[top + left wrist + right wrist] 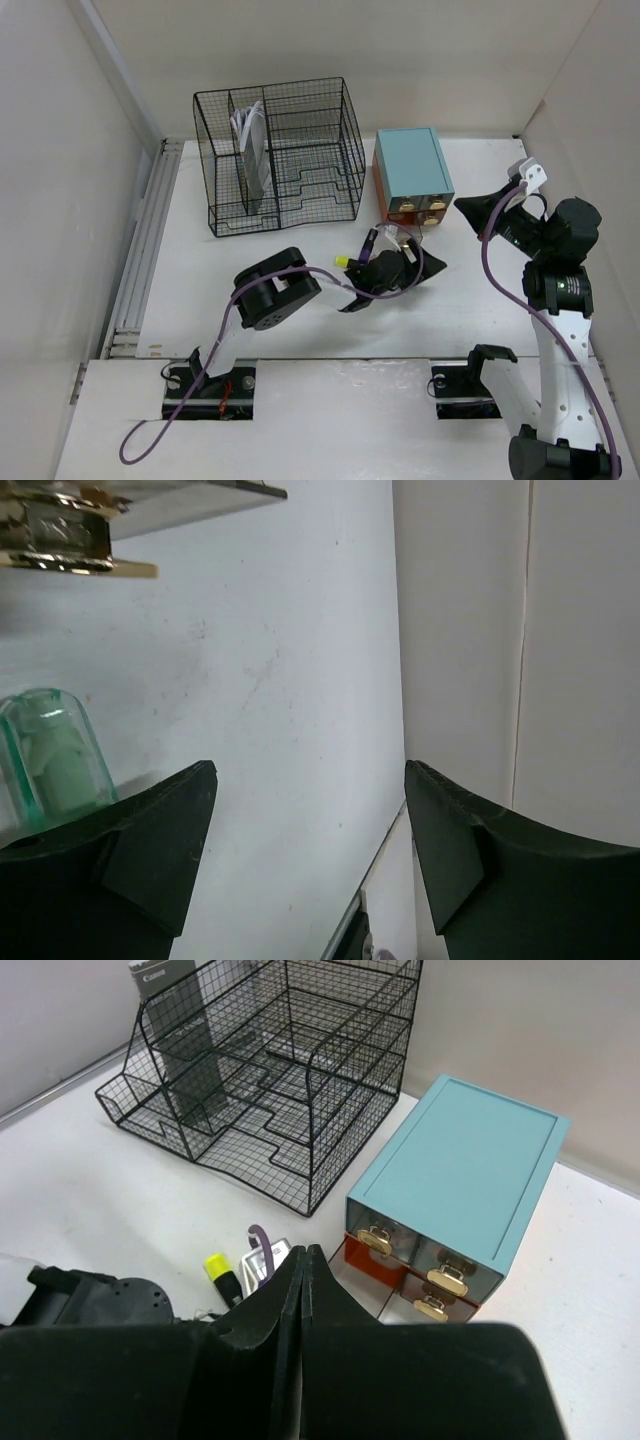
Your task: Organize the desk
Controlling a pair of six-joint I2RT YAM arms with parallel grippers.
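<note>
Left fingers (140, 860) fill the near frame, spread wide, nothing between them, low over the white bench (300, 680), which runs wall to wall under everything. Just beside one finger sits a small green-tinted clear piece (55, 750). Beyond it is the teal drawer box (412, 172), then the wire organizer (280, 155) at the back. Right fingers (303, 1300) are pressed together, empty, held high. The risk, I'd say: a fingertip clips that piece and sends it skidding, or bumps the drawers.

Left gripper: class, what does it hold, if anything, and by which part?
Nothing. The left gripper stands open, with only bare desk showing in its gap.
</note>
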